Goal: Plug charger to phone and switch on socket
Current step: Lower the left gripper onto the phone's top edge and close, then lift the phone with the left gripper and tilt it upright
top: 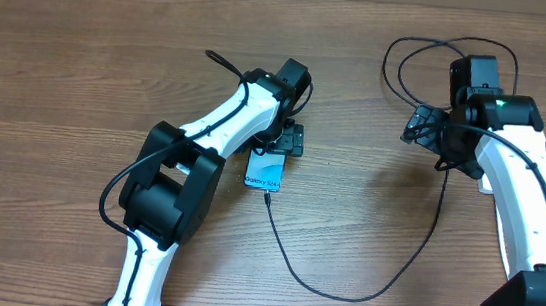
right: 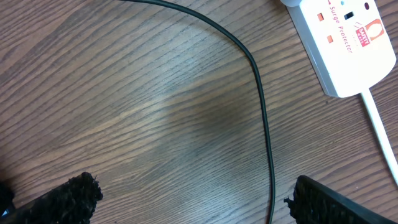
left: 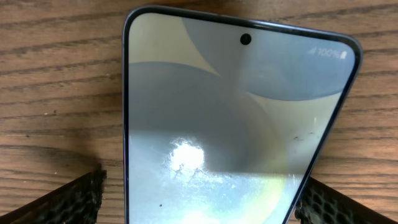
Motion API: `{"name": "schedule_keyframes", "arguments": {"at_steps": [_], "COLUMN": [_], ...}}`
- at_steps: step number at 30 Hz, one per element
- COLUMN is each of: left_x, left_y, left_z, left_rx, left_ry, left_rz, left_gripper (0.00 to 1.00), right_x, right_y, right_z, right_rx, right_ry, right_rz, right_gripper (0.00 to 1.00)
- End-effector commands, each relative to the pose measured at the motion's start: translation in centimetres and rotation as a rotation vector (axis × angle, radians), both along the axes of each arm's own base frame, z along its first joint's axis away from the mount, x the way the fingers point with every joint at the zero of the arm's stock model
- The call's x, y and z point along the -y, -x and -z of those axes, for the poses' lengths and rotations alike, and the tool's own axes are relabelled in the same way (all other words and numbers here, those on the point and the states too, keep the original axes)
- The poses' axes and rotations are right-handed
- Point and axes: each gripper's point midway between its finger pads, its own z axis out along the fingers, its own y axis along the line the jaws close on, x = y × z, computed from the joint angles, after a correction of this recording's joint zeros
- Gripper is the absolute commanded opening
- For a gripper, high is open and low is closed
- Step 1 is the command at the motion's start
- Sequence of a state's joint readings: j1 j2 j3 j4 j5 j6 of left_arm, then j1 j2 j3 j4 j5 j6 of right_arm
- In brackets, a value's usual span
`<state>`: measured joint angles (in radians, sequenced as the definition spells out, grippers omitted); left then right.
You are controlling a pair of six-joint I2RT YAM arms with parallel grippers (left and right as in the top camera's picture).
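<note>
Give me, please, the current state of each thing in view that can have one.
phone, lying face up, screen lit
charger cable, slack, tip apparently plugged into the phone
power strip, switch position unclear
left hand, open, straddling the phone
right hand, open, empty, above the cable

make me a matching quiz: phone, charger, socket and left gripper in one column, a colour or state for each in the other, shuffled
Things
1. phone
2. charger
3. socket
4. left gripper

Colour or state
a. white with red markings
b. open, straddling the phone
c. screen lit, lying flat
d. thin, black, curved

Pairs: 1-c, 2-d, 3-a, 4-b
</note>
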<state>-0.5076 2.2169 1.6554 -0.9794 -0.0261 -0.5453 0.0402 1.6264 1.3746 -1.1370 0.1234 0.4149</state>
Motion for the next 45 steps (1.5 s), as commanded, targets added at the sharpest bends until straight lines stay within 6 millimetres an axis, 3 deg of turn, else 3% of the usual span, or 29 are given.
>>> {"name": "schedule_keyframes", "arguments": {"at_steps": [1,10,16,22,27,32,45], "left_x": [-2.2,-1.8,-0.4,-0.7,-0.8,-0.6,0.2], "left_y": [1.5,1.6,2.1,3.1,3.2,2.8,1.1], "left_z": [2.3,2.3,2.4,3.3,3.4,3.2,1.0], "left_rx": [-0.072,-0.076,-0.105,-0.13,-0.132,-0.121,-0.076], "left_ry": [-0.08,-0.069,0.014,0.015,0.015,0.018,0.039], "left_rz": [0.044,0.141,0.2,0.199,0.194,0.164,0.108], "left_gripper": [1.0,0.99,1.0,0.99,0.77,0.66,0.68], "right_x": [0.1,0.1,0.1,0.1,0.1,0.1,0.1], "right_y": [-0.6,-0.6,-0.6,-0.6,-0.6,-0.6,-0.6], "right_z": [-0.5,-0.5,-0.5,-0.5,-0.5,-0.5,-0.5], "right_rx": [0.023,0.023,0.023,0.023,0.023,0.023,0.023], "right_ry": [0.012,0.012,0.012,0.012,0.012,0.012,0.012], "right_rz": [0.004,0.005,0.004,0.004,0.004,0.005,0.004], "right_gripper": [1.0,1.0,1.0,1.0,1.0,1.0,1.0]}}
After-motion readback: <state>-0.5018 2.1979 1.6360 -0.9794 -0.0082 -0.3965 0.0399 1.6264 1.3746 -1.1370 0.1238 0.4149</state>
